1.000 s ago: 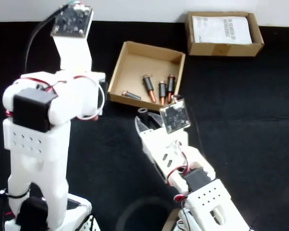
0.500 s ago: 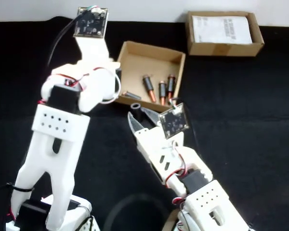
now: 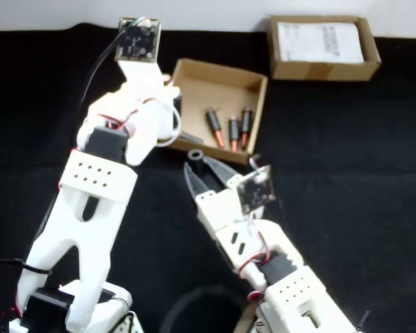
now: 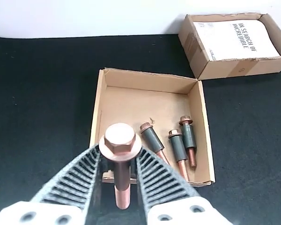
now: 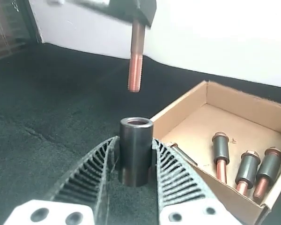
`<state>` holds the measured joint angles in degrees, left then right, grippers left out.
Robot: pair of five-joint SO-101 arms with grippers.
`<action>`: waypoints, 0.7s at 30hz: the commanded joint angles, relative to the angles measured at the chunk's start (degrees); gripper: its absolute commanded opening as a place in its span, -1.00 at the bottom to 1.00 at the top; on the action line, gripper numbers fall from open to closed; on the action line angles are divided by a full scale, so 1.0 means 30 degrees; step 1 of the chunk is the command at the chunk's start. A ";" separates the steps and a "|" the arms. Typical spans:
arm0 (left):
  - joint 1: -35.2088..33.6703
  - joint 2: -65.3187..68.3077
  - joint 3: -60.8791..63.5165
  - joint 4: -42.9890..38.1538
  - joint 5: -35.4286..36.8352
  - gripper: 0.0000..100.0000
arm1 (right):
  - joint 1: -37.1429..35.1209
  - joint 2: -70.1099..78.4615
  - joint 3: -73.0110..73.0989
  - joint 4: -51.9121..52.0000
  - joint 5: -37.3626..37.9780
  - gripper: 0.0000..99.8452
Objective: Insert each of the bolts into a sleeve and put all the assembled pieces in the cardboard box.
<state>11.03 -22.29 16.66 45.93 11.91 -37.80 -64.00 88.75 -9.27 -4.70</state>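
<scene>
The left gripper is clenching a copper bolt just under its hexagonal head, with the head on top and the threaded end pointing down. The right gripper is grasping a dark sleeve, holding it upright between its ribbed fingers with the open bore facing up.

From the right wrist, the bolt is hanging above the sleeve, roughly in line with the bore. Its tip is sitting clear of the rim and is not yet in.

In the high view, the sleeve and the right gripper are raised above the black table near the centre. They are just outside the cardboard box, at about its 7 o'clock corner. The left arm is leaning in from 8 o'clock, its wrist ending over the box's 9 o'clock wall.

The box is lying open at 12 o'clock from the table's centre. Three assembled pieces are lying side by side against its 4 o'clock wall, copper ends towards 6 o'clock. A fourth piece is lying near the 7 o'clock corner, mostly hidden.

A second cardboard box holding a printed sheet is sitting at 1 o'clock, well apart from the first.
</scene>
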 commanded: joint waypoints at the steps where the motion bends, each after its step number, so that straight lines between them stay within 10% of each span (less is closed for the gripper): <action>1: 0.0630 -0.0923 -0.0161 -0.0352 0.0088 -0.98 | -0.0103 -0.0308 0.0337 -0.0601 0.0147 -0.99; 21: 0.5231 -1.1590 0.5553 0.0498 -0.0029 -0.98 | 0.0132 -0.0484 0.0396 -0.0630 0.0147 -0.99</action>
<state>26.33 -53.14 31.78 47.60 11.91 -37.80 -64.00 90.42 -9.54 -4.70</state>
